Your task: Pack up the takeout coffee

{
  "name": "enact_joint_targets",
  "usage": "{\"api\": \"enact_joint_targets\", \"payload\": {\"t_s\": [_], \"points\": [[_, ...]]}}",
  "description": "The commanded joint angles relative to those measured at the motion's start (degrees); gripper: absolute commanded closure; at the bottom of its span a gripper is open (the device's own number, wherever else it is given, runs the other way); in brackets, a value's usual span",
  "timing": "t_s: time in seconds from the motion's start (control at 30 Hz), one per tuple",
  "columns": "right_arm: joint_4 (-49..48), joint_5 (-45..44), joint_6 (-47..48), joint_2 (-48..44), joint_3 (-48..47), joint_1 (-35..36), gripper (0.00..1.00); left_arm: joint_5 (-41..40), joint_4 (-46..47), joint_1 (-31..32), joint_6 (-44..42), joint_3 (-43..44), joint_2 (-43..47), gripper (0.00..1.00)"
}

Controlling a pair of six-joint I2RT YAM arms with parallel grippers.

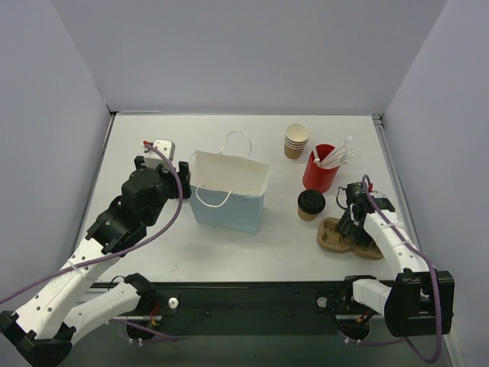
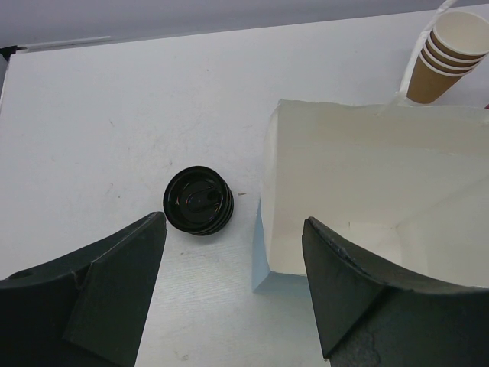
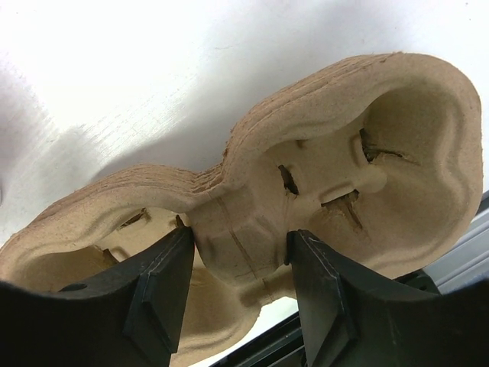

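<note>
Bag (image 1: 229, 200) of pale blue paper with white handles stands open, fingers of the left gripper (image 2: 233, 223) spread and empty beside it. Fingers of the right gripper (image 3: 238, 241) flank the waist of the brown moulded-pulp cup carrier (image 1: 331, 234); grip unclear. Small black-lidded kraft takeout coffee (image 1: 311, 203) stands between carrier and red cup (image 1: 319, 177).

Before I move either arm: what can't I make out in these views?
Top view: stack of black lids unseen; the left arm seems to cover it.
Right wrist view: unclear whether the right fingers pinch the pulp carrier.
Top view: the near wall of the paper bag hides its floor; left wrist view shows only part of the inside.
</note>
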State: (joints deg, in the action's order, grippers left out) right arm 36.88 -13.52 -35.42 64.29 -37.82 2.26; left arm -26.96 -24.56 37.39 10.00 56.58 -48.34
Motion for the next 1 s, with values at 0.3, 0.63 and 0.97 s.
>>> {"api": "enact_joint_targets", "payload": {"t_s": [0.3,0.63,0.97], "points": [[0.56,2.88,1.93,-1.89,-3.75,-3.57,0.56,0.15,3.20,-0.12,-0.86,-0.15,-0.09,0.18],[-0.58,1.48,5.53,2.94,-5.07,-5.86,0.50,-0.20,3.20,-0.12,-1.03,-0.24,0.17,0.18],[-1.20,4.37,7.91,4.00,-6.03,-8.59,0.40,0.24,3.20,-0.12,-1.03,-0.33,0.26,0.18]]}}
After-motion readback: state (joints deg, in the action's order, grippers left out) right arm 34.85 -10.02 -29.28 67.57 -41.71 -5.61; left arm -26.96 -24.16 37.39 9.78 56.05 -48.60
